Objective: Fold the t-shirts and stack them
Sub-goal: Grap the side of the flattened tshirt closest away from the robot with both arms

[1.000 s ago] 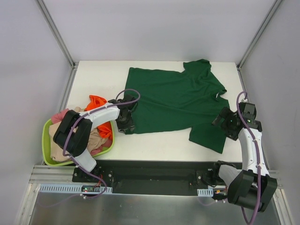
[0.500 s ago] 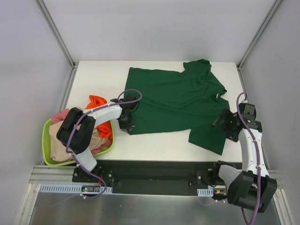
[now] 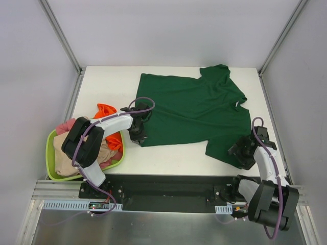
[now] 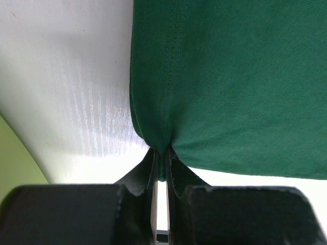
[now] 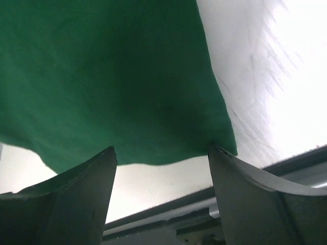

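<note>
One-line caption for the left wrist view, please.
Left gripper shut on the hem corner of the dark green t-shirt lying on the white table.

Your overhead view is bright and evenly lit from above, and sharp from edge to edge. The white table (image 3: 102,87) reads clean, with only soft, short shadows close under the arms and along the lower edge of the green shirt (image 3: 189,109). In your left wrist view, streaky glare washes the table at centre left. The dark fingers (image 4: 143,172) along the bottom are underlit and blurred. In your right wrist view, the upper right is blown out to white, the cloth looks soft, and the near fingers (image 5: 71,184) are out of focus.
</note>
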`<state>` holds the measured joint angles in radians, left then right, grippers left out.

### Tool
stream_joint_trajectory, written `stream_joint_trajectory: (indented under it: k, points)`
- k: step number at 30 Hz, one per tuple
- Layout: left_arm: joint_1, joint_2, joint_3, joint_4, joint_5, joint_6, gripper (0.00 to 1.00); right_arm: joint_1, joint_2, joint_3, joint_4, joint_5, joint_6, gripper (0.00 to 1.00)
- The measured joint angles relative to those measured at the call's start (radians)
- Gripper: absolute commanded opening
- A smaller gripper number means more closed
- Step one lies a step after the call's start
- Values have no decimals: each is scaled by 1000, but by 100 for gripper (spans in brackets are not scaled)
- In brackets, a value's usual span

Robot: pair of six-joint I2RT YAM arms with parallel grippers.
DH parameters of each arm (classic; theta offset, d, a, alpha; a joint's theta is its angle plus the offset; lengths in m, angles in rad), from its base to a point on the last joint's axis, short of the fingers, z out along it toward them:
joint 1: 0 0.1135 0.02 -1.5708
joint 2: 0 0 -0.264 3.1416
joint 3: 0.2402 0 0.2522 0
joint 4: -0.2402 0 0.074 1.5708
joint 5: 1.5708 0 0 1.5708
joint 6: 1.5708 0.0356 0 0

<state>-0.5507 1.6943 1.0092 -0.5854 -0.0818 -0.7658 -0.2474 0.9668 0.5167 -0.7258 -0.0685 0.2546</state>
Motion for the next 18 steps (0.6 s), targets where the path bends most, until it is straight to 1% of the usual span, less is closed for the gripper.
stream_joint_trajectory:
  k: [2,8,10,13,14,15,16,18]
  points:
    - [0,0,0,0,0,0,0,0,48,-18,50,-6,9,69]
    - [0,0,0,0,0,0,0,0,120,0,85,-4,23,63]
    - [0,0,0,0,0,0,0,0,135,4,89,-3,24,52]
    - [0,0,0,0,1,1,0,-2,148,5,109,-3,26,32]
    - [0,0,0,0,1,1,0,-3,152,3,122,-6,27,22]
    - [0,0,0,0,1,2,0,-4,154,1,136,-10,29,5]
    - [0,0,0,0,2,2,0,-4,154,-2,150,-14,29,1]
    - [0,0,0,1,3,5,0,-4,150,-10,174,-29,23,1]
